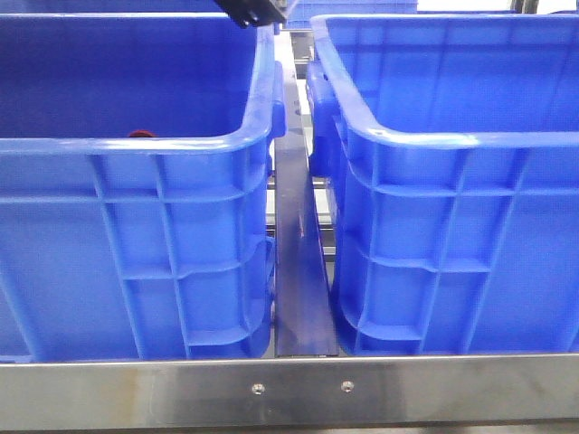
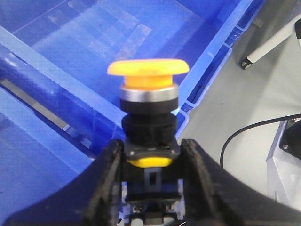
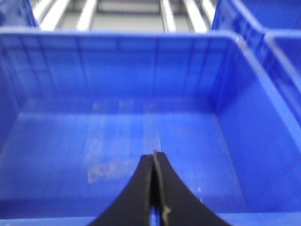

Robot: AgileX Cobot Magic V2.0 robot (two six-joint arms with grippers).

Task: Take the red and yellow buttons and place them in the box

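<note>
An orange-yellow mushroom-head push button [image 2: 148, 94], its broad domed cap above a silver metal collar and a ribbed black plastic body, stands upright in the left pincer [image 2: 149, 162]. The two black fingers [image 2: 106, 179] clamp the button's black base from either side, a sliver of yellow showing at the bottom of the body between them. The cap rises clear above the fingertips. Behind the button, the left wrist view looks down on the rolled rims and pale, scuffed floor of a deep blue plastic crate [image 2: 94, 42], with grey floor and a black cable [image 2: 244, 134] off to one side.

In the front view, two large blue ribbed crates sit side by side behind a steel rail [image 1: 289, 391]; a dark red rounded object [image 1: 138, 135], possibly the second button, just peeks over the near rim of the left-hand crate [image 1: 136, 262].

The right pincer [image 3: 154, 188] hangs over the floor of another blue crate [image 3: 117, 136], its black fingers pressed together with nothing between them.
</note>
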